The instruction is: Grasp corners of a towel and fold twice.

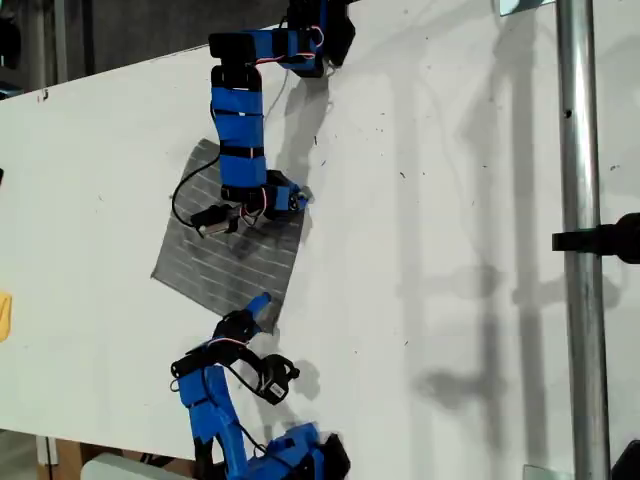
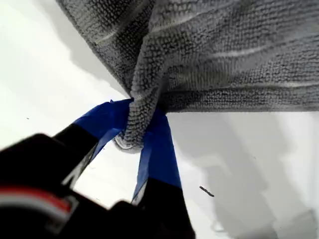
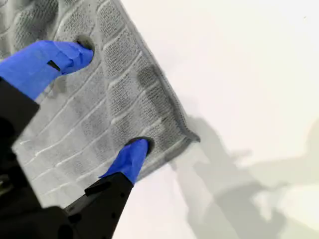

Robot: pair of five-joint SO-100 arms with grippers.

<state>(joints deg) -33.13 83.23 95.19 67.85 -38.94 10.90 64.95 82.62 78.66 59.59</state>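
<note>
first wrist view shows my first gripper clamped on a bunched corner of the towel, with the cloth rising from the white table. second wrist view shows my second gripper spread wide, both blue fingertips pressing down on the flat towel beside another corner. exterior view shows the towel lying toward the exterior view's left, partly covered by one arm, and a small yellow object cut off at the left edge.
</note>
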